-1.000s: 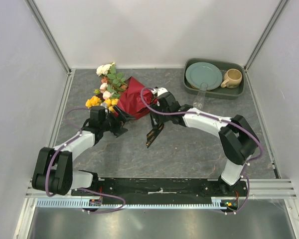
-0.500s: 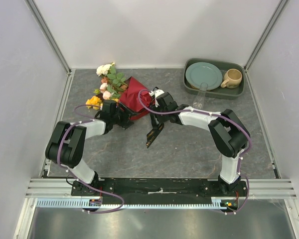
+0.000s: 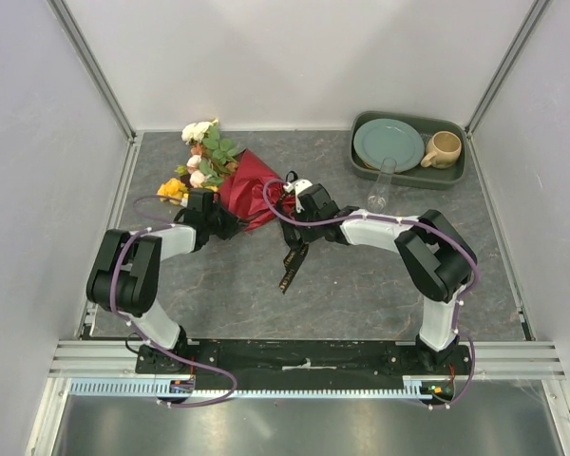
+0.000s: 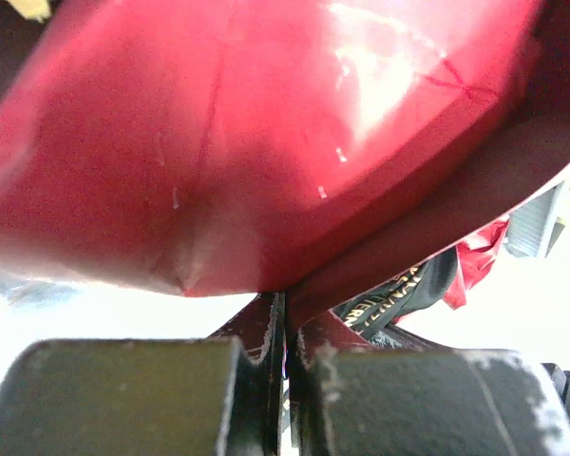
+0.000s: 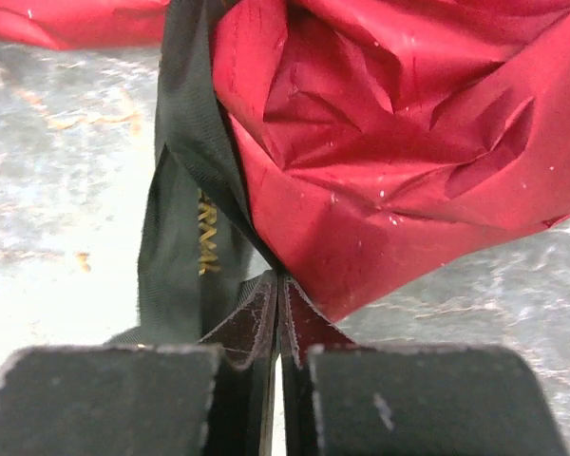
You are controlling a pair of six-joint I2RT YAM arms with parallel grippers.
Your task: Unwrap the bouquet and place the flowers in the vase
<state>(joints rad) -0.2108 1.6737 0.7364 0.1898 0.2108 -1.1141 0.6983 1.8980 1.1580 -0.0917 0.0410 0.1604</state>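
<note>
The grey table (image 3: 361, 275) holds the bouquet (image 3: 236, 179) at its far left, with the flowers (image 3: 201, 152) fanning toward the far-left corner. A green tray (image 3: 408, 179) sits at the far right, with the clear vase (image 3: 380, 190) at its near edge. The left gripper (image 4: 283, 318) is pinched closed on the near-left edge of the maroon wrapping (image 4: 266, 142), and the right gripper (image 5: 277, 290) is closed on the black ribbon (image 3: 293, 261) at the wrapping's right side, its loose end trailing nearer.
</note>
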